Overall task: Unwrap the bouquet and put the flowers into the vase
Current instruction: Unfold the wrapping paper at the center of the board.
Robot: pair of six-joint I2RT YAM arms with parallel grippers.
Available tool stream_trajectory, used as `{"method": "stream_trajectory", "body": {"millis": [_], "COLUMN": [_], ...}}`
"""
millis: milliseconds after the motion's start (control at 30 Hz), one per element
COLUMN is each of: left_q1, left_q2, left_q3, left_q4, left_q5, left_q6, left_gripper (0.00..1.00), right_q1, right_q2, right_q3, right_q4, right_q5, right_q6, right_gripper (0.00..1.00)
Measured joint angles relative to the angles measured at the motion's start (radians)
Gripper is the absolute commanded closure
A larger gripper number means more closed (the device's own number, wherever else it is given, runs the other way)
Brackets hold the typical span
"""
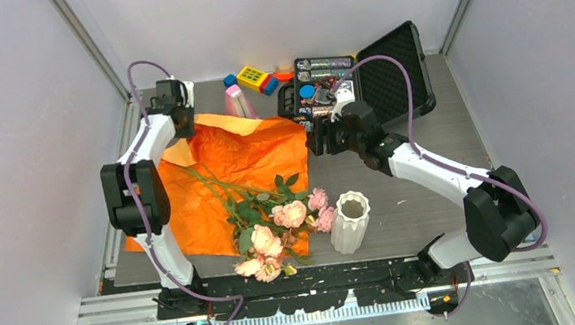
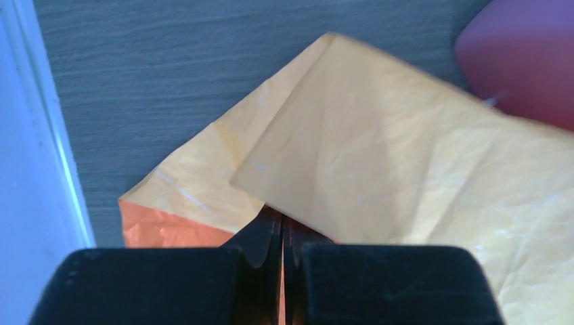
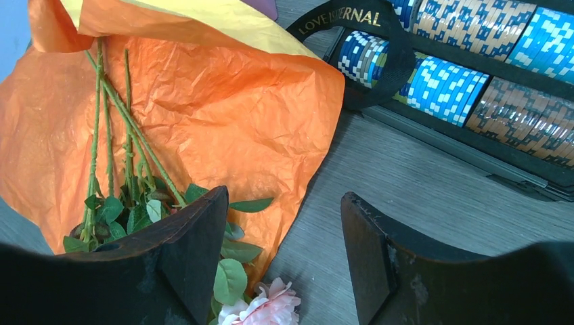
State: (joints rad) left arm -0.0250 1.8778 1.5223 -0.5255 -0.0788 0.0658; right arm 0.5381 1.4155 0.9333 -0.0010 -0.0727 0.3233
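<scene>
The bouquet lies unwrapped: its crinkled orange paper [image 1: 251, 154] is spread flat, and the flowers [image 1: 279, 225] lie on it with stems toward the back left and pink and peach heads toward the front. The white ribbed vase [image 1: 350, 221] stands upright just right of the flower heads. My left gripper [image 1: 175, 120] is at the paper's back left corner, shut [image 2: 281, 227] on the paper [image 2: 379, 156], whose pale underside folds over there. Above the paper's right edge [image 3: 223, 115], my right gripper [image 1: 316, 139] hangs open [image 3: 284, 203], holding nothing; stems [image 3: 128, 135] and a pink rose [image 3: 267, 308] show below it.
An open black case [image 1: 389, 77] of poker chips [image 3: 440, 81] sits at the back right. A black ribbon loop [image 3: 369, 64] lies against it. A pink object [image 1: 238, 101] and coloured blocks [image 1: 254, 78] stand at the back. Grey walls close in both sides.
</scene>
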Motion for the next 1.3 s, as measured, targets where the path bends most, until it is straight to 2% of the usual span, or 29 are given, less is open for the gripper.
{"method": "stream_trajectory", "body": {"millis": [200,367,500,567,700,800,1000,1133,1300], "left_q1": [-0.023,-0.048,-0.055,-0.054,-0.053,-0.053,-0.053,-0.053,-0.053], "left_q2": [0.016,0.016,0.016,0.016,0.016,0.015,-0.002,-0.073,-0.236], "left_q3": [-0.022,-0.055,-0.065,-0.068,-0.069,-0.068,-0.068,-0.079,-0.116], "left_q4": [-0.003,0.076,0.131,0.160,0.213,0.223,0.210,0.191,0.146], "left_q5": [-0.126,-0.213,-0.243,-0.255,-0.267,-0.264,-0.285,-0.291,-0.208], "left_q6": [0.127,0.213,0.269,0.293,0.322,0.321,0.271,0.200,0.070], "left_gripper": [1.00,1.00,0.96,0.92,0.74,0.64,0.47,0.34,0.31], "right_q1": [0.000,0.000,0.000,0.000,0.000,0.000,0.000,0.000,0.000], "right_q2": [0.000,0.000,0.000,0.000,0.000,0.000,0.000,-0.001,-0.002], "right_q3": [0.000,0.000,0.000,0.000,0.000,0.000,0.000,0.000,0.000], "right_q4": [0.000,0.000,-0.002,-0.003,-0.012,-0.016,-0.016,-0.016,-0.016], "right_q5": [-0.002,-0.001,-0.001,0.000,0.004,0.006,0.008,0.008,0.008], "right_q6": [0.000,0.000,0.000,0.000,-0.003,-0.004,-0.005,-0.007,-0.007], "right_gripper": [0.33,0.33,0.33,0.33,0.33,0.33,0.33,0.33,0.33]}}
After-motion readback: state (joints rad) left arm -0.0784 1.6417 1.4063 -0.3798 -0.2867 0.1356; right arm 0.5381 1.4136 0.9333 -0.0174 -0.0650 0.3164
